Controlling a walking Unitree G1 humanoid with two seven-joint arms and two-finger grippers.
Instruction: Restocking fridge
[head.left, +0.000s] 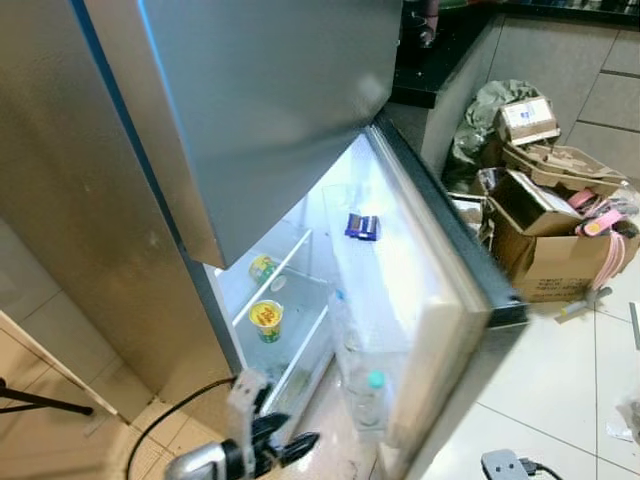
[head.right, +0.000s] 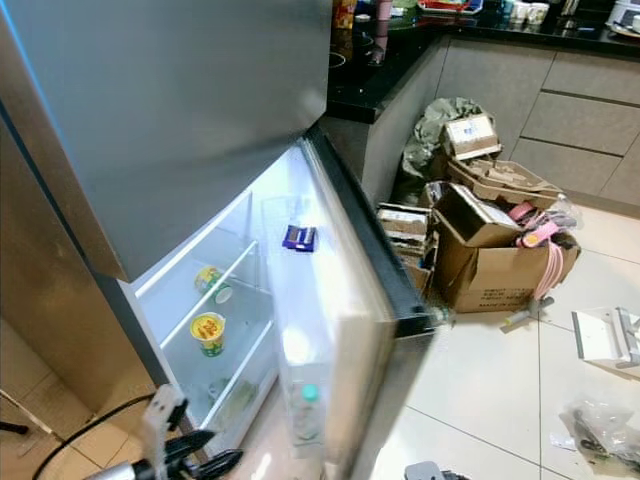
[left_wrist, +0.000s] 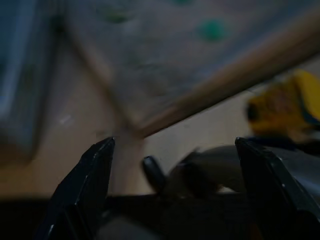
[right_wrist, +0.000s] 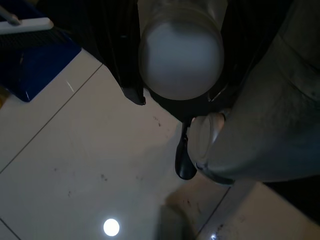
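— What is the left end effector (head.left: 285, 450) doing?
— It sits low at the near edge, just in front of the open fridge (head.left: 150, 200). In the left wrist view its two black fingers (left_wrist: 82, 185) are spread wide, with nothing between them.
— And the right end effector (right_wrist: 165, 97)?
— In the right wrist view it is pressed around a white bottle (right_wrist: 181, 52), held above the tiled floor (right_wrist: 75, 165).
— Where do the goods sit?
— A yellow-lidded cup (head.left: 266, 320) stands on the lit lower shelf, and another cup (head.left: 261, 267) lies on the shelf behind it. The open fridge door (head.left: 440, 290) swings out to the right; its bin holds a green-capped bottle (head.left: 368, 400), and a small blue packet (head.left: 362, 227) sits higher up.
— Anything in the way?
— Open cardboard boxes (head.left: 545, 235) are piled on the floor to the far right, beside the black-topped counter (head.left: 440, 60).
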